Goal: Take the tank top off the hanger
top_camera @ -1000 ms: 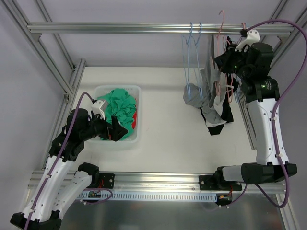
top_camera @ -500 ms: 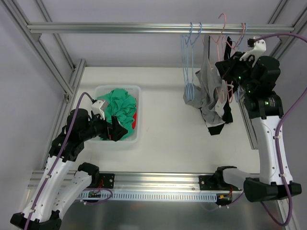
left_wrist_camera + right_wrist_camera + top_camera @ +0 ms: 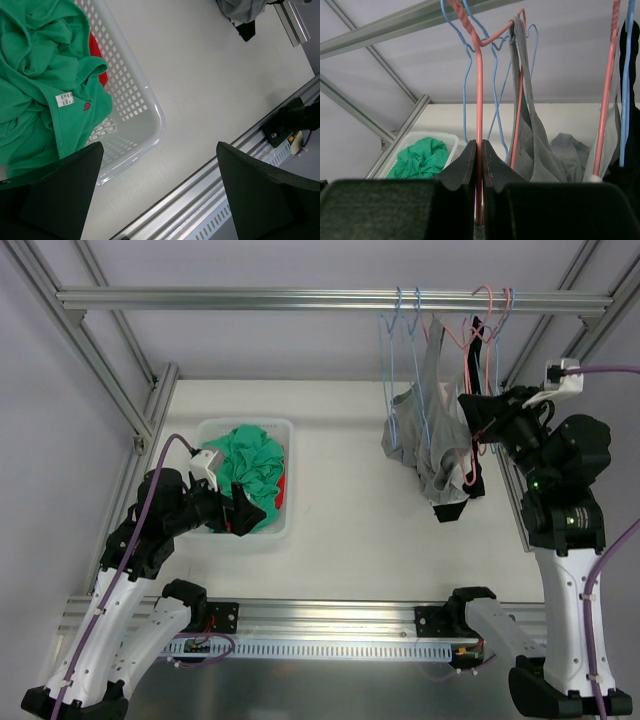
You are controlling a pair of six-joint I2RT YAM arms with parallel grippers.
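The right arm reaches up toward the rail at the far side of the counter. Its jaws are closed tight on the wire of a pink hanger, well below the twisted neck. The wrist view shows the wire running straight down between the two fingertips.

The grey tank top is not yet off this hanger. One strap loops over the hanger's bend near the top, and the body hangs down just to the right of the jaws. From above, the tank top drapes in loose folds below the rail, between the blue hangers on its left and the right arm's wrist. A second pink hanger hangs further right. A black garment shows beneath the grey cloth, and another grey piece hangs at the blue hangers. Whether the gripped hanger's hook rests on the rail I cannot tell.

The left arm is well apart from all this, over the near corner of a white basket on the left half of the counter. Its jaws stand wide open and hold nothing. The basket contains a crumpled green shirt with a red garment showing beside it against the perforated wall.
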